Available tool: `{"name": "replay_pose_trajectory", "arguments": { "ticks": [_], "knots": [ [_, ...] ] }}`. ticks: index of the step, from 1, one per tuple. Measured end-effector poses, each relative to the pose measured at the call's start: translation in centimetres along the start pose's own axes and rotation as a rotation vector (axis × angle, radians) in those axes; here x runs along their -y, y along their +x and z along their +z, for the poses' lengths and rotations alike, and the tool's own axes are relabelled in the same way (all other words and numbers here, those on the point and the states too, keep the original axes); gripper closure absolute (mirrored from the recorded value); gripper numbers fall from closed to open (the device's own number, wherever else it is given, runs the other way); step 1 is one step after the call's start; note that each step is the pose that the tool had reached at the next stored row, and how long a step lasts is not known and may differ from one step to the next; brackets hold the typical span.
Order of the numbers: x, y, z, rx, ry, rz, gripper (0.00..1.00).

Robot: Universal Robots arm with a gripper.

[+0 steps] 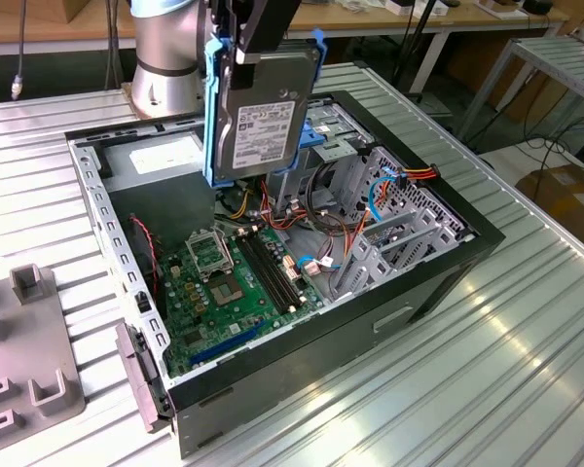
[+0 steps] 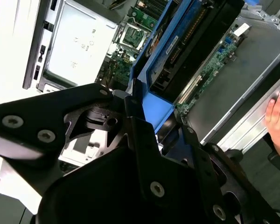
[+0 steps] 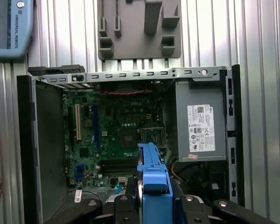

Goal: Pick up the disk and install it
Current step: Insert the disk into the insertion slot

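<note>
Currently clenched on the blue-railed top edge of the disk with the gripper, holding it upright, label side out, above the open computer case. Within the case: green motherboard on the floor, grey power-supply box to the exterior view's left of the disk, metal drive cage and loose cables toward the exterior view's right.

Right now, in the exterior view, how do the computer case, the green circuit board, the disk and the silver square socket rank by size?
1. Computer case.
2. Green circuit board and disk: these look about alike. The disk hangs raised, perhaps nearer the camera, so I leave them unranked.
3. Silver socket.
</note>
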State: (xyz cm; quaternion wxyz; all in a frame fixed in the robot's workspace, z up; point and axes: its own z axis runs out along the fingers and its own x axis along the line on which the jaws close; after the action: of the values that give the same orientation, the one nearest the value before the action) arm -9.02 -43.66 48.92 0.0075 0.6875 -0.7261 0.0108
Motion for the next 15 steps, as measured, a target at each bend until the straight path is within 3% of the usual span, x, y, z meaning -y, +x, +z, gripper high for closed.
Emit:
{"name": "replay_pose_trajectory", "arguments": {
  "ticks": [3, 6, 11, 15],
  "knots": [
    [0.07, 0.91, 0.05, -0.0002, 0.0000, 0.000, 0.63],
    [0.19, 2.36, 0.14, -0.0002, 0.0000, 0.000, 0.63],
    [0.36, 4.14, 0.27, -0.0001, 0.0001, 0.000, 0.63],
    [0.53, 4.91, 0.33, -0.0001, 0.0027, 0.000, 0.63]
  ]
}}
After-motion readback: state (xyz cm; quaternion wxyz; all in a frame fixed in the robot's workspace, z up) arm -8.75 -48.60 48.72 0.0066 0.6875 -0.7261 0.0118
